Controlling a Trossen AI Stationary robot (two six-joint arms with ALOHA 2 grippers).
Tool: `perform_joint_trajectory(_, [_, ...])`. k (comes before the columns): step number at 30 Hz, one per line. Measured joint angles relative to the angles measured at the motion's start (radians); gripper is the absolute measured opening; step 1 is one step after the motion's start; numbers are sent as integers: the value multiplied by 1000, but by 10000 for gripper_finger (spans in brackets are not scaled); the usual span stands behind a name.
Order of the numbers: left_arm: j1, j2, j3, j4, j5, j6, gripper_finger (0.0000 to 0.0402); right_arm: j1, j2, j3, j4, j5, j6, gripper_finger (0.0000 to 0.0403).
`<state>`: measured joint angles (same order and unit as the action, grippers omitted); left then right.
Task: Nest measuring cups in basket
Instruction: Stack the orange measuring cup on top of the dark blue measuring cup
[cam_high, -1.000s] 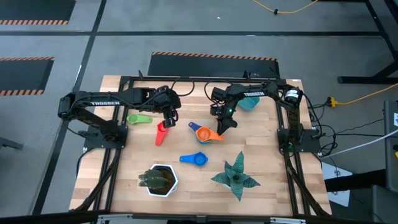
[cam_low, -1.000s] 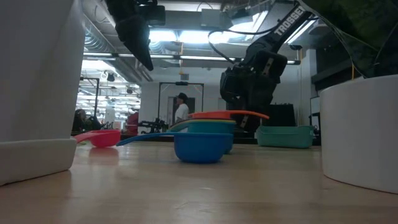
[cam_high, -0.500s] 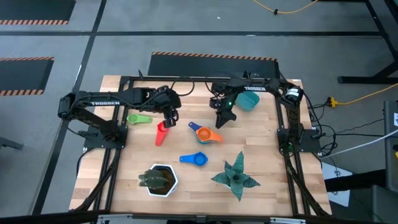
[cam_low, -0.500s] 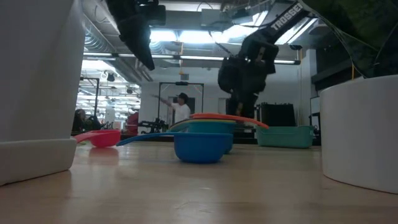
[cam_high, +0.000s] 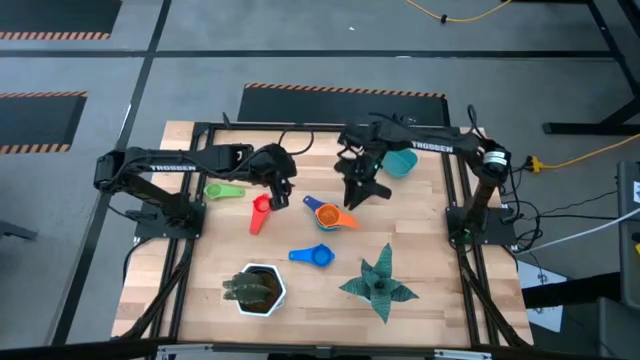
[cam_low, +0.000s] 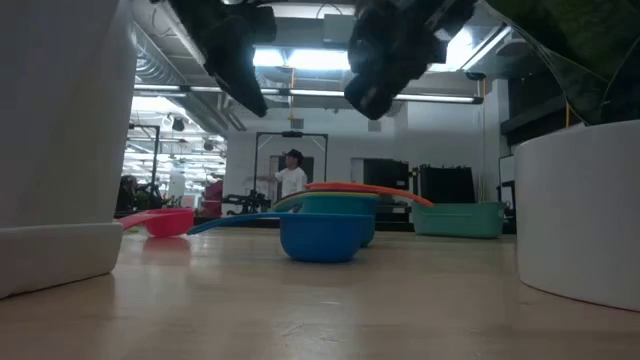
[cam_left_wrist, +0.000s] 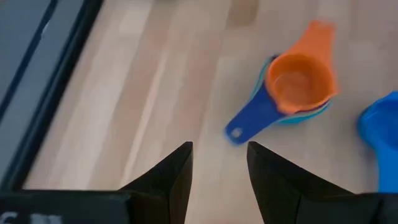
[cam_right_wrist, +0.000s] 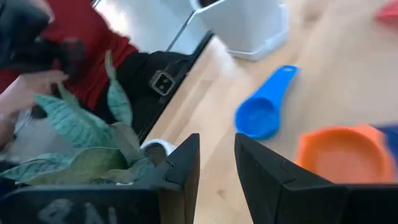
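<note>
Task status: incomplete, early stage. No measuring cup is seen inside the basket.

Items are listed from the left of the high view to the right.

1. The green measuring cup (cam_high: 223, 190) lies loose on the table (cam_high: 190, 290) near the left arm's base. It is not nested.

2. The red measuring cup (cam_high: 260, 212) lies loose just beside the left gripper (cam_high: 281, 196). It is not nested. In the left wrist view, the left gripper's fingers (cam_left_wrist: 166, 180) are seen apart by a narrow gap with nothing between them. The gripper hangs above the table, clear of every cup.

3. The dark blue measuring cup (cam_high: 314, 256) lies alone toward the near edge, between the white hexagonal pot (cam_high: 256, 290) and the green star-shaped plant (cam_high: 380, 284). It is not nested.

4. A partial stack (cam_high: 328, 214) stands at the table's middle. The orange cup (cam_left_wrist: 299, 84) sits on top, and a light blue cup and a blue-handled cup are seen under it. This nesting is done, but on the table, not in the basket. A yellow cup cannot be made out.

5. The right gripper (cam_high: 358, 190) hangs above the table just beside the stack. In the right wrist view, its fingers (cam_right_wrist: 180, 167) stand narrowly apart and hold nothing.

6. The teal basket (cam_high: 400, 162) stands at the far right of the table, well apart from the loose cups. Its interior is partly hidden by the right arm.

Remaining work, as judged: the three loose cups are to be added to the stack, and the set is to be placed in the basket.
</note>
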<state>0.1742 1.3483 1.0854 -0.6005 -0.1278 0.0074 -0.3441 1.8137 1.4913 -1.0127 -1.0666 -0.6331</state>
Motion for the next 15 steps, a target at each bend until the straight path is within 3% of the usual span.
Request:
perform_joint_trajectory(12, [0,5,-218,281,143,-7,146,181,7,-119,135,7,13,106])
perform_joint_trajectory(15, [0,5,-269,339,149,-8,146,199,8,-137,179,84,46,106])
